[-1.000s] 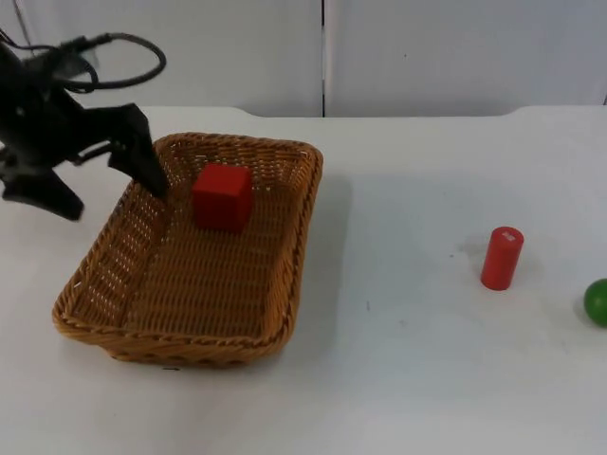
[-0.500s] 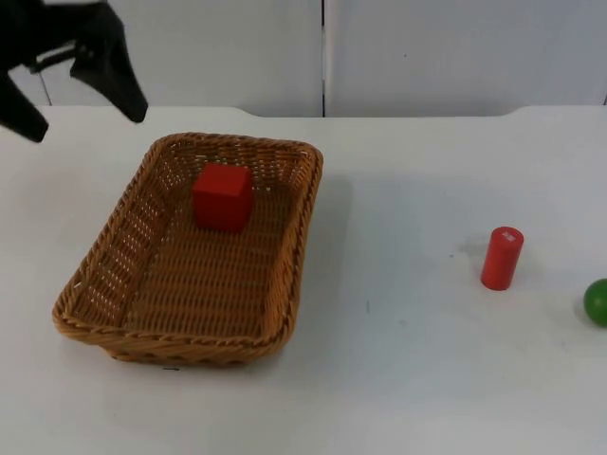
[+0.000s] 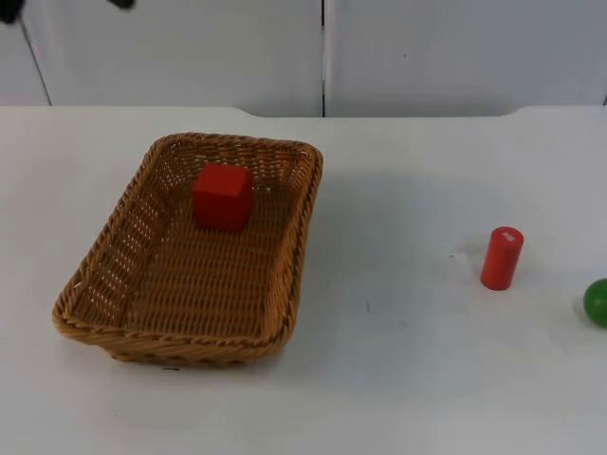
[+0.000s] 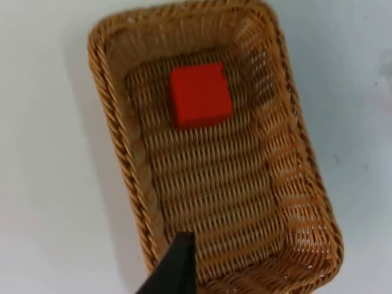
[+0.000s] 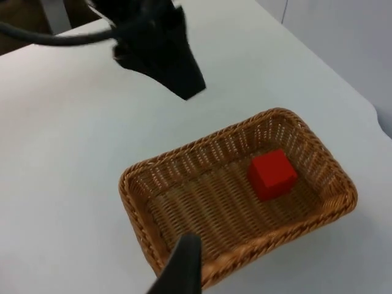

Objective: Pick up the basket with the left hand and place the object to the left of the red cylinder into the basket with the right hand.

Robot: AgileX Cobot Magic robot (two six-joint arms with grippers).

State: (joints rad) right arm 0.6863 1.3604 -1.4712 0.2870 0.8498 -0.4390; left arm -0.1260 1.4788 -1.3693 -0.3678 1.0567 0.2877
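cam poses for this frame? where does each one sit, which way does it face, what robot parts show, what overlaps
Top view: fixed, above the table, looking down and forward to the grey wall; basket, red block, red cylinder, green ball.
Left wrist view: high above the basket, looking down into it; a black fingertip shows.
Right wrist view: looks obliquely across the table at the basket; the left end effector hangs above the table beyond it.
Shared: all three see the basket with the block inside.
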